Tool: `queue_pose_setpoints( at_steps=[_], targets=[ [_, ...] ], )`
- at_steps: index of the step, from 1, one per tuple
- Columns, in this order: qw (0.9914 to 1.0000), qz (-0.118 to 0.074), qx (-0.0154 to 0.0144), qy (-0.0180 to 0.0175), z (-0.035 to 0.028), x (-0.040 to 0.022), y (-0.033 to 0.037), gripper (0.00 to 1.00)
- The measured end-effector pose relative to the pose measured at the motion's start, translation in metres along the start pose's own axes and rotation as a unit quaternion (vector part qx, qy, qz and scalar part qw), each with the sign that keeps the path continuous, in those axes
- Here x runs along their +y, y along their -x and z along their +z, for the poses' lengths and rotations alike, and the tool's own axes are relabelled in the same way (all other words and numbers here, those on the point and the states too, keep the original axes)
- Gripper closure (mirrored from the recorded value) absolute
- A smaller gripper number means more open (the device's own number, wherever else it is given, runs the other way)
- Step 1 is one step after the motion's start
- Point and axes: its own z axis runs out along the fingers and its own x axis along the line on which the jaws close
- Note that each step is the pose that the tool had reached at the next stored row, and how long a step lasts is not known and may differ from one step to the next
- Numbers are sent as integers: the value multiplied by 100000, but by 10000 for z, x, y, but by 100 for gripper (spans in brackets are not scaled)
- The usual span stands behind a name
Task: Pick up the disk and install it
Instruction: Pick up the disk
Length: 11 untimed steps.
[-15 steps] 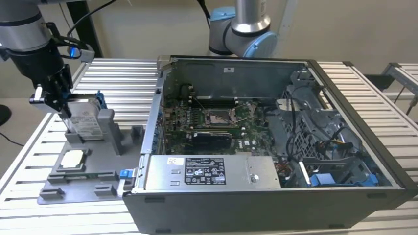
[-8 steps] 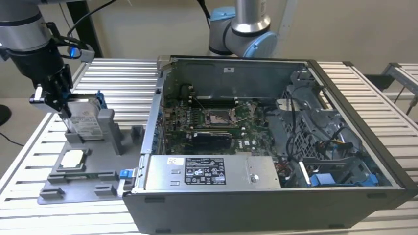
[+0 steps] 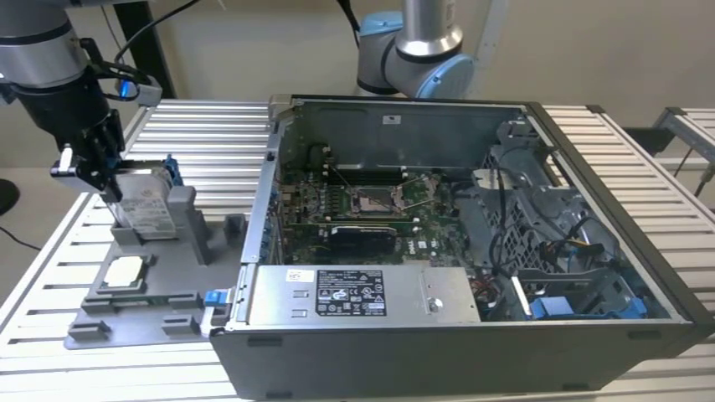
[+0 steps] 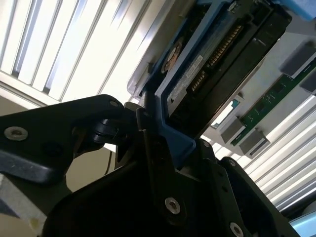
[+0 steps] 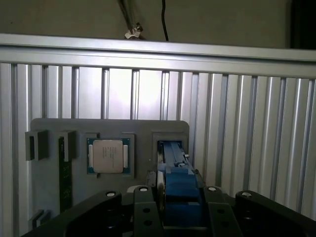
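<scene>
Exterior view: the gripper (image 3: 110, 191) is down at the exterior view's left, over a grey tray (image 3: 134, 311) that lies on the slatted surface (image 3: 201, 134) just beside the open computer case (image 3: 447, 368). The disk (image 3: 147, 213) stands upright on edge in a slot of that tray. In the first wrist view the two fingers (image 5: 148, 202) sit closed against either side of the blue bracket (image 5: 180, 190) on the drive's upper edge, so the gripper reads as clamped on the disk. I cannot tell whether its lower edge has left the slot. A small square chip (image 5: 107, 155) lies flat in a neighbouring pocket of the tray, apart from the grasp. The disk is likely dense and fairly heavy for its bulk, and rigid — it will not flex, but it should be treated as shock-sensitive, so knocks against the tray walls or the case would be a worry. The metal faces look smooth and could slip, while the plastic bracket gives a duller, slightly yielding hold. The second wrist view shows the connector pins (image 4: 222, 44) on one end of the drive; those are the part to keep clear of. Holding across the narrow thickness at the bracket edge, as now, seems the sensible place, though a one-edge hold may let the weight swing.
</scene>
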Motion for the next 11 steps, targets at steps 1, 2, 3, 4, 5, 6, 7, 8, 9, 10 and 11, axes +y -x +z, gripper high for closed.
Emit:
queue_pose_setpoints(
  at_steps=[1,2,3,4,5,6,7,8,9,10,11],
  targets=[
    [100000,13,149,-4,1,0,3,100],
    [99998,25,637,14,1,0,5,100],
    [99994,18,1072,34,0,0,5,100],
    [99991,23,1308,36,1,0,5,100],
    [99991,21,1329,37,1,0,5,100],
    [99991,16,1332,36,1,0,5,100],
    [99991,18,1321,35,1,0,5,100],
    [99992,17,1296,36,0,0,5,100],
    [99992,19,1265,36,0,0,5,100],
    [99993,18,1187,37,0,0,5,100],
    [99997,7,833,26,-1,0,5,100]
  ],
)
